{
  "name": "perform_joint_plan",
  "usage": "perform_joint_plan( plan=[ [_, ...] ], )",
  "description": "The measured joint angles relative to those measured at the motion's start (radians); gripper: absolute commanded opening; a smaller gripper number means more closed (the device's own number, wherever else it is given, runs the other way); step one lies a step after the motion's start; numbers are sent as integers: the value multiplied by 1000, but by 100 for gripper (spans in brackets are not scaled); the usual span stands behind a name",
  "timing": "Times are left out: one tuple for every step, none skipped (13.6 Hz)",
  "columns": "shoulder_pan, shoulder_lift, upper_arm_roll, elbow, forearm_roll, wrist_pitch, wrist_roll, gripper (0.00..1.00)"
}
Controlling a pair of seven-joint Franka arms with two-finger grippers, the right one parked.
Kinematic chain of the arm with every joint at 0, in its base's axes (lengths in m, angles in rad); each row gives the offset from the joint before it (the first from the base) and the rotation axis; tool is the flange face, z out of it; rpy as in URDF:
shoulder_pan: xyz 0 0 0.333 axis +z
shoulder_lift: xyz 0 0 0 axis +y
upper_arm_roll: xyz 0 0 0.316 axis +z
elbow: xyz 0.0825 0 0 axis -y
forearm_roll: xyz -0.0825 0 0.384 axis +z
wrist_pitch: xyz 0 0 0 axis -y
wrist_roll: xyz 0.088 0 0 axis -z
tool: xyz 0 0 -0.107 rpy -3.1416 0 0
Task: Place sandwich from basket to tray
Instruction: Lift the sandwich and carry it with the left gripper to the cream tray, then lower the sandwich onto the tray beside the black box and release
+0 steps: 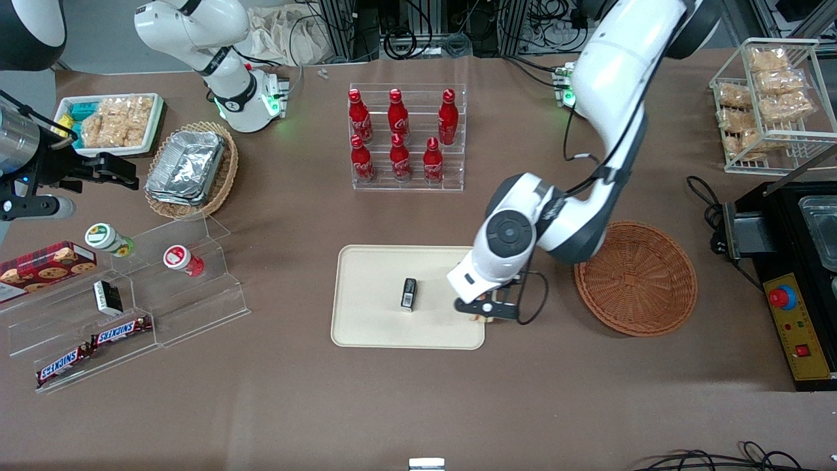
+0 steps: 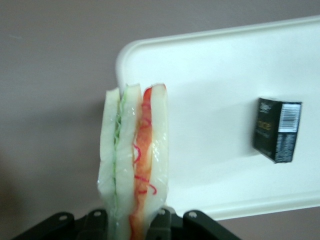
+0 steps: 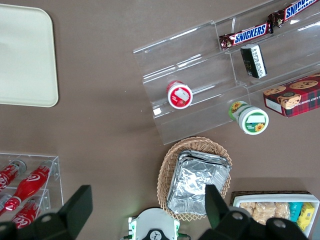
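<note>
The left arm bends down over the tray's (image 1: 366, 288) edge, its gripper (image 1: 487, 313) well above the table there, jaws clamped on the sandwich (image 2: 134, 170).

The brown bench (image 1: 294, 392) carries the cream tray (image 1: 373, 314), the empty reddish basket (image 1: 637, 278) beside it, a bottle rack (image 1: 409, 137), a tan foil-container basket (image 1: 193, 167) and clear stepped shelves (image 1: 163, 294).

The end effector (image 1: 487, 313) hangs over the tray's edge, clamping the sandwich (image 2: 134, 165).

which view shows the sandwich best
The left wrist view: the sandwich sits left of centre, bread and red and green layers plain, held in the gripper over the tray's edge. In the front view only a sliver peeks out under the gripper, hidden by the arm. The right wrist view does not show it.
</note>
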Motion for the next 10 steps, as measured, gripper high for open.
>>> perform_joint_plan(
  plan=[
    [-30, 38, 0, 8, 0, 24, -9, 0],
    [-50, 59, 1, 10, 0, 34, -16, 0],
    [-64, 77, 1, 11, 1, 44, -21, 0],
    [-70, 91, 2, 12, 1, 56, -23, 0],
    [-71, 104, 3, 12, 1, 72, -23, 0],
    [-70, 113, 6, 13, 1, 86, -23, 0],
    [-68, 115, 8, 15, 1, 88, -23, 0],
    [-67, 115, 11, 20, 1, 88, -23, 0],
    [-64, 115, 17, 25, 1, 89, -23, 0],
    [-59, 115, 22, 28, 1, 90, -23, 0]
  ],
)
